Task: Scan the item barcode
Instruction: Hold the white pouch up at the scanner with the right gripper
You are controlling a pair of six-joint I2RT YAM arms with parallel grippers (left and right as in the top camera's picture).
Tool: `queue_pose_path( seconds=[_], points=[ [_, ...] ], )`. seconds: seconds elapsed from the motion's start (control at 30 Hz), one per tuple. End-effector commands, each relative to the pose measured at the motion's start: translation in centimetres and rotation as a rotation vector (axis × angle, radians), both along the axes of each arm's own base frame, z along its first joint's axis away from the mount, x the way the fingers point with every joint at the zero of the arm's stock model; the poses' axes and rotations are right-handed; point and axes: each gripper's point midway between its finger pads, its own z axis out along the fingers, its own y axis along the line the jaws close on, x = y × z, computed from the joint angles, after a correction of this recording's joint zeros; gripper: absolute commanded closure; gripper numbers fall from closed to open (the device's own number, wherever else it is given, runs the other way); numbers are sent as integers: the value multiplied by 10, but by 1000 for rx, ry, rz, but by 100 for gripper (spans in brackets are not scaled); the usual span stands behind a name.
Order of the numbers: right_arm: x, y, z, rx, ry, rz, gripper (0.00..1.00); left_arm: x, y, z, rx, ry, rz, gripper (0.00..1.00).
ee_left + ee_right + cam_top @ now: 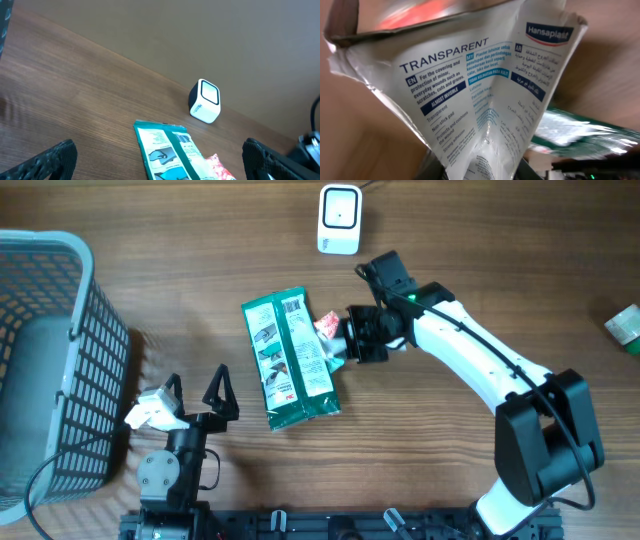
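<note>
Barcode scanning, presentation stage. Right gripper (pixel 341 336), at the centre of the overhead frame, has its jaws pressed together on a crumpled white plaster sachet (pixel 326 327) with blue print and a red patch. In the right wrist view the sachet fills the frame and rises from the dark fingers at the lower edge, with the wooden table (pixel 200 240) blurred behind it. It therefore appears to be lifted clear and not lying flat. Only text panels face this camera and no barcode can be made out, so which face carries the code cannot be told.

The small white box-shaped scanner (pixel 339 218) with a dark window stands at the top centre of the overhead frame, well apart from the sachet. It is upright, presumably so that its window can read a code brought in front of it. Turning the coded face toward that window is judged the next requirement.

A green and white foil packet (pixel 288 365) lies flat just left of the right gripper, with a barcode showing near its upper end.

Left gripper (pixel 195 388), at the lower left, is spread wide and holds nothing. It is parked beside the grey plastic mesh basket (pixel 90 350), apparently to leave the working space free.

A small green object (pixel 624 326) sits at the right edge, too cropped to identify
</note>
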Motion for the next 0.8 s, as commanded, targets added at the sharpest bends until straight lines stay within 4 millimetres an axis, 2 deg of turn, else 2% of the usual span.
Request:
queue_pose_path(
  seconds=[0.0,0.1,0.27,0.3,0.37,0.47,0.53,0.63,0.7,0.77],
  points=[
    [30,16,24,58,-264,137,71,0,-1,-2,15,0,-8,0],
    [80,28,59,54,-647,211,69,0,-1,-2,15,0,-8,0],
    [136,15,95,-154,-1061,229,68,0,-1,-2,15,0,-9,0],
    [142,19,101,-159,-1126,247,68,0,-1,-2,15,0,-8,0],
    [163,40,114,-118,-1358,301,68,0,-1,-2,15,0,-9,0],
    [182,51,101,-74,-1525,322,64,0,-1,-2,15,0,-8,0],
    [197,45,91,-62,-1619,274,61,0,-1,-2,15,0,-9,0],
    [218,36,62,-41,-1624,279,61,0,-1,-2,15,0,-9,0],
    [228,40,50,7,-1638,330,61,0,-1,-2,15,0,-8,0],
    [229,50,50,58,-1662,384,61,0,-1,-2,15,0,-9,0]
  ],
)
